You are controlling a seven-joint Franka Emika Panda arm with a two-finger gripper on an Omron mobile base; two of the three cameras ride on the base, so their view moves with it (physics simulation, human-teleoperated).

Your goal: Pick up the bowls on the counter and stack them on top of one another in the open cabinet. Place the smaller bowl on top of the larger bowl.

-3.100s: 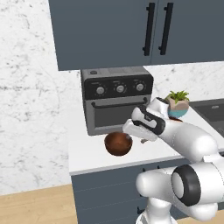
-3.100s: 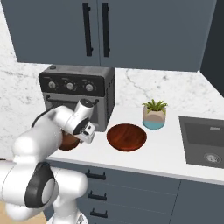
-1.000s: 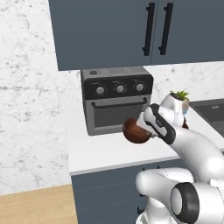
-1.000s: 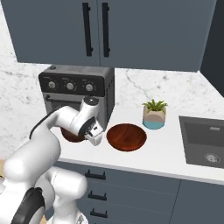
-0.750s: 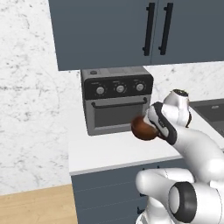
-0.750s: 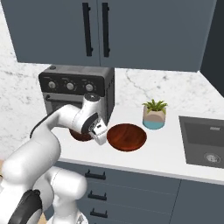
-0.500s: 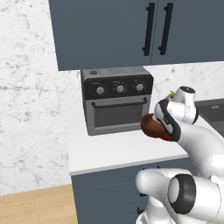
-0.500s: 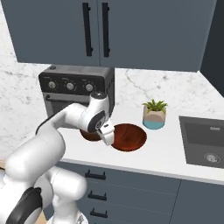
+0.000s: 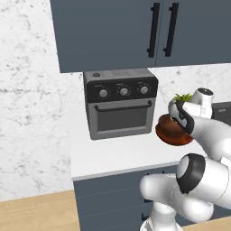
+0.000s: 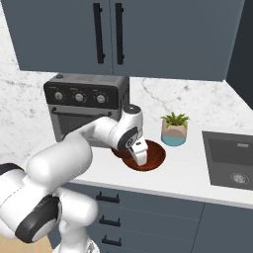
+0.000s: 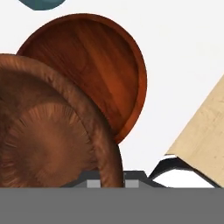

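Observation:
My gripper (image 9: pixel 178 124) is shut on the rim of the smaller bowl (image 9: pixel 166 122), a deep reddish-brown wooden bowl held just above the counter (image 9: pixel 113 155). In the hand view the smaller bowl (image 11: pixel 43 140) looms at the lower left and overlaps the larger bowl (image 11: pixel 103 65). The larger bowl (image 10: pixel 155 154), wide and shallow, rests on the counter right under my gripper (image 10: pixel 140 156). The small bowl hangs over its left part, and I cannot tell whether they touch. The open cabinet is out of view.
A black toaster oven (image 9: pixel 119 103) stands at the back of the counter, left of the bowls. A plant in a beige-and-teal pot (image 10: pixel 174 130) sits just right of the larger bowl, with a sink (image 10: pixel 232 160) beyond. A closed twin-handled wall cabinet (image 9: pixel 135 31) hangs overhead.
My arm has carried the smaller bowl to the right, from in front of the toaster oven to over the larger bowl. The larger bowl and plant have stayed put.

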